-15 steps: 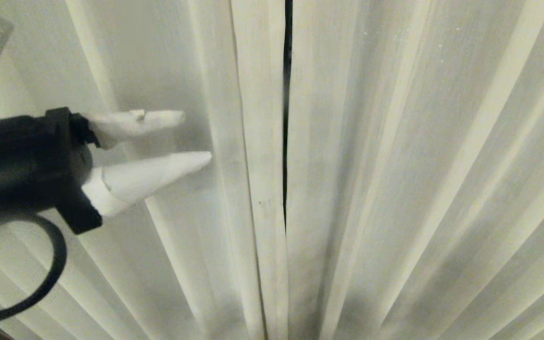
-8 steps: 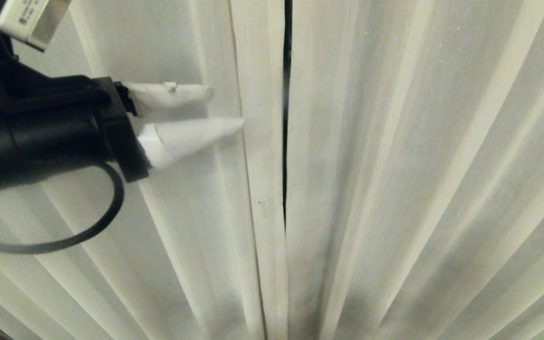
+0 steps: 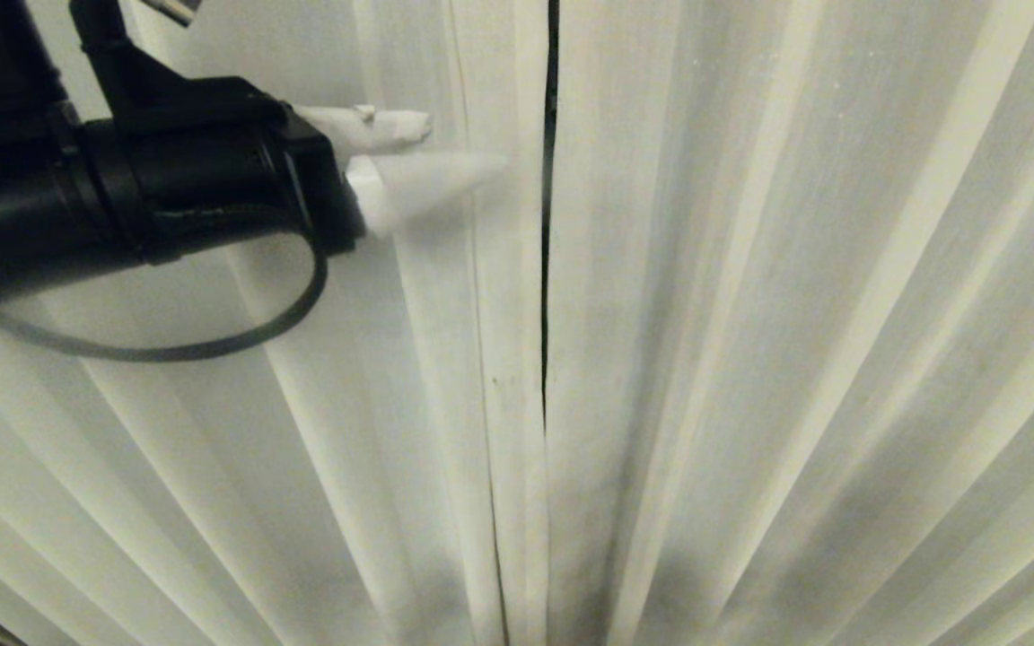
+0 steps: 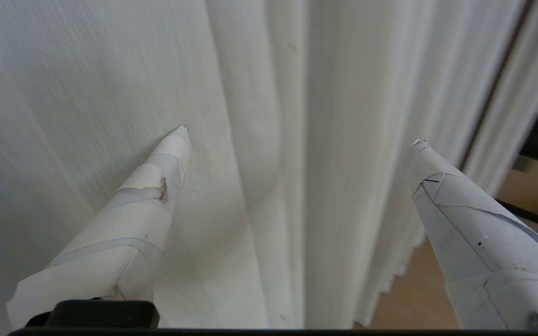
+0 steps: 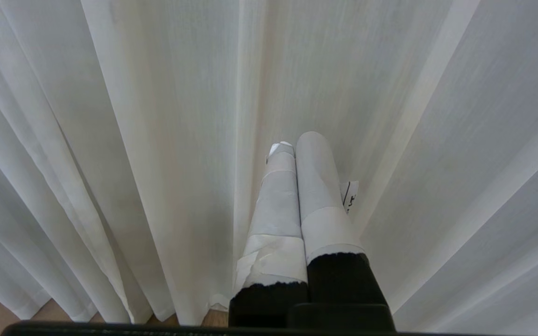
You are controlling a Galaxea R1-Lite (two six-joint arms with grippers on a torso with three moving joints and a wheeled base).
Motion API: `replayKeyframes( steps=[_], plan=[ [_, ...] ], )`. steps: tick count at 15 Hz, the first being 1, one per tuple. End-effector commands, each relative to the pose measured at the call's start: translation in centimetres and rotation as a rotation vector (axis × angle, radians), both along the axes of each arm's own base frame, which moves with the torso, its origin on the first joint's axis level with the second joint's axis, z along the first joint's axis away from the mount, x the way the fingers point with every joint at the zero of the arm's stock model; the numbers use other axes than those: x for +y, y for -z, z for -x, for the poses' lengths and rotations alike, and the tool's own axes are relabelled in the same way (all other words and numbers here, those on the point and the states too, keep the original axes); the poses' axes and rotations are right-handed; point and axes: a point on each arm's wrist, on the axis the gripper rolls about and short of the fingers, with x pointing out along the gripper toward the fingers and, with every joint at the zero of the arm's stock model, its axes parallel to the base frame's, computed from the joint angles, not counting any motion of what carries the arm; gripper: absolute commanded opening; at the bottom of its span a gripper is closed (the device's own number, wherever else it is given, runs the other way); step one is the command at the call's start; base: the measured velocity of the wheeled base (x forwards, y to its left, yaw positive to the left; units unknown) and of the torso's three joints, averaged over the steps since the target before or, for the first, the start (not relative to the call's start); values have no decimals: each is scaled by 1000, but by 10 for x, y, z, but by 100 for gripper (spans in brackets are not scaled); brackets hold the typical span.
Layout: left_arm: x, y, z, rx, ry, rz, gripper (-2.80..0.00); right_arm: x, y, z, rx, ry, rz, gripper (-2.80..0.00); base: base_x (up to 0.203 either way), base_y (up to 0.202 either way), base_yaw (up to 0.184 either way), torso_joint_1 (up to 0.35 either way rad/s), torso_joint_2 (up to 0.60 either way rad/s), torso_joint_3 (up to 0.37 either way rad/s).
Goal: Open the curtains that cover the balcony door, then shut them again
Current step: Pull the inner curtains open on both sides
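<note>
Presently catalogued, from largest item to smallest:

Curtains (image 3: 750, 359): two cream woven panels with long vertical pleats, filling the head view edge to edge. Their hemmed inner edges hang side by side near the centre, parted only by a thin dark slit (image 3: 547, 224) that runs down from the top and closes to nothing lower down, where the hems touch. Balcony door: hidden behind the fabric; only that dark line shows between the hems.

Floor (image 4: 409, 298): a wedge of wood-toned surface below the curtain's lower hem, seen in the left wrist view; a dark bar crosses the far side beyond the fabric.

Left arm: black housing entering from the upper left of the head view, a dark cable (image 3: 239, 336) looping beneath it. Free space lies between the arm and the panel's pleats below it.

Left gripper (image 3: 454, 152): white taped fingers spread wide, holding nothing. In the left wrist view one fingertip (image 4: 178, 140) rests against the flat of the left panel; the other stands apart, with the hemmed pleats between the two. In the head view the tips lie just short of the slit.

Right gripper (image 5: 292, 149): fingers pressed together, empty, pointing at pleats of the curtain, well above the hem; it does not appear in the head view.
</note>
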Motion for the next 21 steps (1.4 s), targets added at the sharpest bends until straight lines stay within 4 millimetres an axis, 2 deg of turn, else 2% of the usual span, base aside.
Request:
replayKeyframes(
  steps=[1, 4, 9, 12, 21],
  plan=[
    [-10, -3, -11, -6, -40, 7, 0, 0, 0, 0, 2, -1, 1, -280, 0, 0, 0, 0, 0, 0],
    [-17, -10, -17, -27, -99, 1, 0, 0, 0, 0, 2, -1, 1, -280, 0, 0, 0, 0, 0, 0],
    [-16, -11, -20, -61, -210, -87, 0, 0, 0, 0, 2, -1, 1, -280, 0, 0, 0, 0, 0, 0],
    [-18, -21, -24, -77, -275, -89, 0, 0, 0, 0, 2, -1, 1, -280, 0, 0, 0, 0, 0, 0],
    [-39, -41, -40, -56, -340, -110, 0, 0, 0, 0, 2, -1, 1, -280, 0, 0, 0, 0, 0, 0]
  ],
)
